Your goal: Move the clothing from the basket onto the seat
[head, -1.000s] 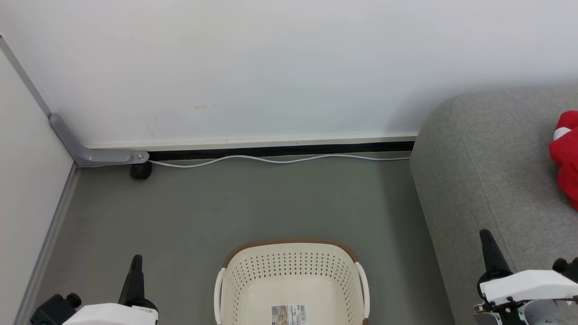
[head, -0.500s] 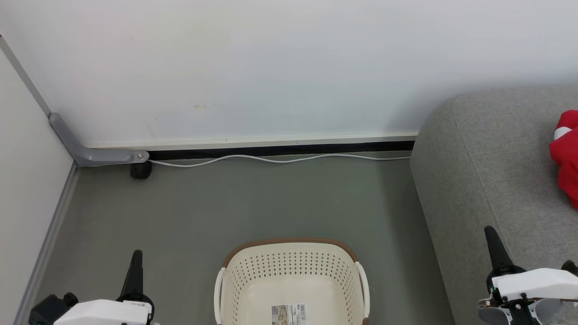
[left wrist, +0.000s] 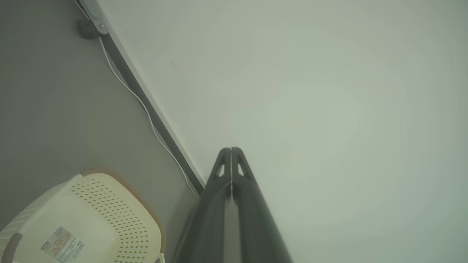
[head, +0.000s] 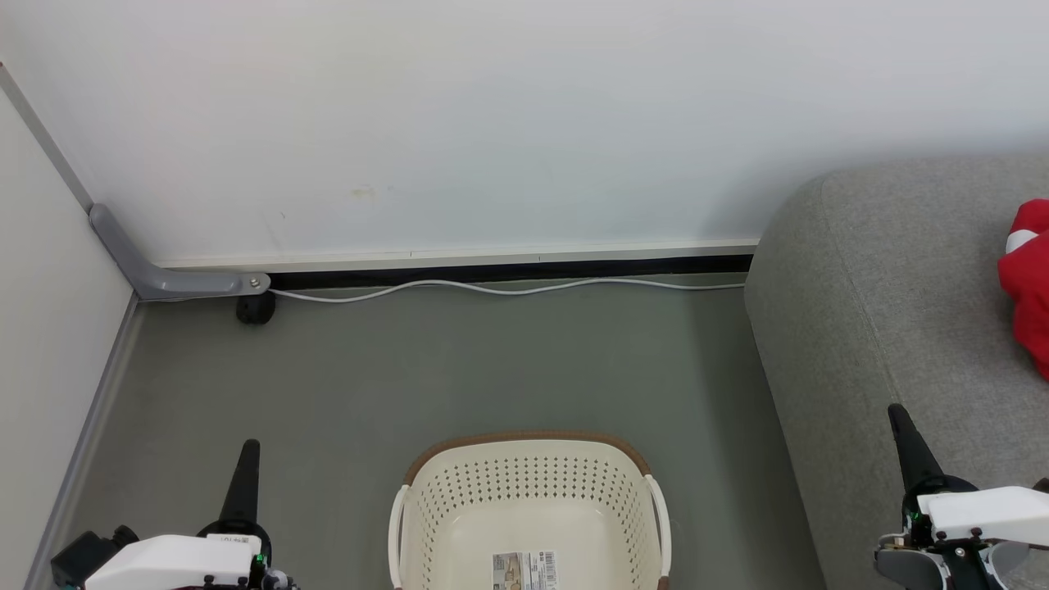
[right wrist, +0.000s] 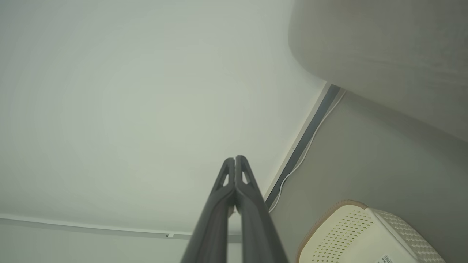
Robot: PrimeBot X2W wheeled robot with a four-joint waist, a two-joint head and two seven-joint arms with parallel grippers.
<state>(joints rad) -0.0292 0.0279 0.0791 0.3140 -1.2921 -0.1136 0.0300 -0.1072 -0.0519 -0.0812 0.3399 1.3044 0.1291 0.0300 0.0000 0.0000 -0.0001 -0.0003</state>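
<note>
**Left gripper** (head: 248, 449): the two long dark fingers (left wrist: 217, 197) were pressed against each other at the tips, with a gap between them nearer the base. Nothing was gripped between them. The gripper pointed forward towards the wall (head: 492, 123) and was held over the grey floor (head: 451, 369).

**Right gripper** (head: 896, 412): same condition. The fingers (right wrist: 252, 204) met towards the tips, with a gap between them nearer the base, and held no item. This gripper was positioned over the near edge of the seat (head: 885, 287).

**Between the grippers:** the basket (head: 524, 483) stood on the floor, to the right of the left gripper and to the left of the right gripper, apart from both. Its far rim lay roughly level with the left fingertips. The perforated cream walls and the brown rim were visible. A label (head: 524, 569) sat on the base, at the bottom edge of the head view.

**Right of the right gripper:** the clothing (head: 1028, 287) lay on top of the seat, ahead of the fingertips and to their right, well apart from them. It appeared as a bright red bundle with one white band, cut off by the edge of the head view. It was well apart from the basket, and the seat's rounded corner stood between the two.

**Ahead of both grippers:**
- A white cable (head: 508, 289) ran along the foot of the wall as far as the seat.
- Ahead of the left gripper, a grey bracket (head: 164, 283) sat in the corner.
- A small black round part (head: 256, 310) sat just beside the bracket
</note>
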